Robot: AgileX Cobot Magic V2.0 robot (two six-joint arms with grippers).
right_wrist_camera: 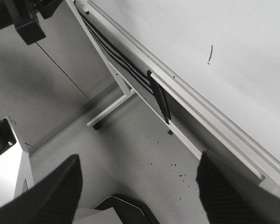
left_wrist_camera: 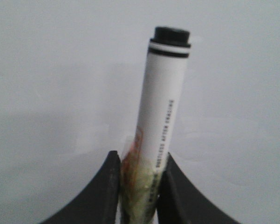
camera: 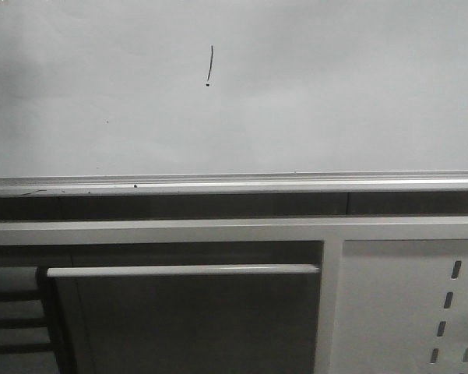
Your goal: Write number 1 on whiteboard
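Standing on the upper middle of the whiteboard [camera: 335,93], the number 1 [camera: 210,65] is a thin dark near-vertical stroke with a dot at its lower end, well above the silver rail [camera: 234,184]; the right wrist view shows it too [right_wrist_camera: 210,53].

The marker [left_wrist_camera: 160,107] that writes it looks light, stiff and smooth-barrelled, likely to slip or twist if pinched loosely. The left gripper [left_wrist_camera: 140,186] has it clamped at the taped lower end, jaws closed tight against the barrel, dark end pointing away over the pale board. A hold nearer mid-barrel would probably steady it better.

The right gripper [right_wrist_camera: 137,186] hangs with its fingers spread wide, gripping nothing, over the floor [right_wrist_camera: 144,149].

Below the rail sit a frame and a perforated white panel [camera: 420,312]; nothing blocks the stroke.
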